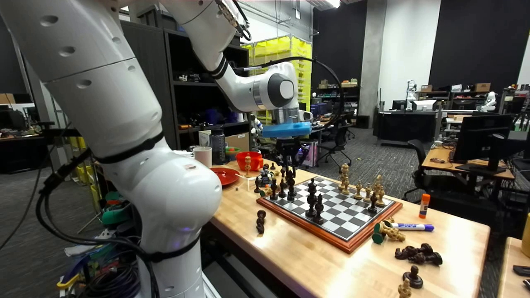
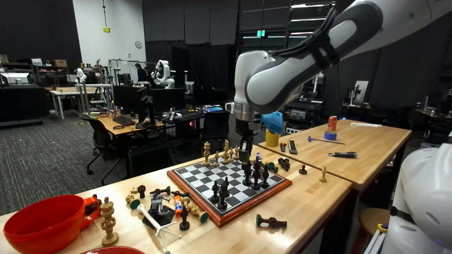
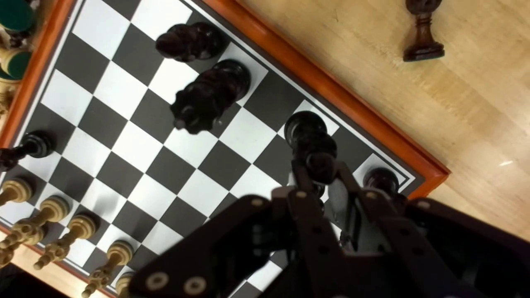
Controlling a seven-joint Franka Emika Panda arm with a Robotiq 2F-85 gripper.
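1. Dark chess piece [image 3: 313,142]: upright between my jaws, over the outer row of the board on my arm's side; can't tell whether its base touches down.
2. My jaws: clamped on that piece's top, a finger each side (wrist view shows it best).
3. Chessboard [image 3: 352,101]: wooden frame, dark and white squares, flat on the surface [image 1: 269,258].
4. Same edge: crowned piece [image 3: 198,103] and pointed piece [image 3: 188,41], both dark, standing close together; corner piece [image 3: 381,179], also dark, on the opposite side of mine.
5. Light pieces [image 1: 358,191]: upright along the far side.
6. Off the board: toppled dark piece [image 1: 260,221], marker [image 1: 414,227], glue stick [image 1: 424,205] upright near it.
7. In an exterior view, red bowl [image 2: 39,236], tall light piece [image 2: 108,223] just beside.
8. Neighbouring surface [image 2: 374,135]: red can [image 2: 332,123], blue tape [image 2: 330,135].
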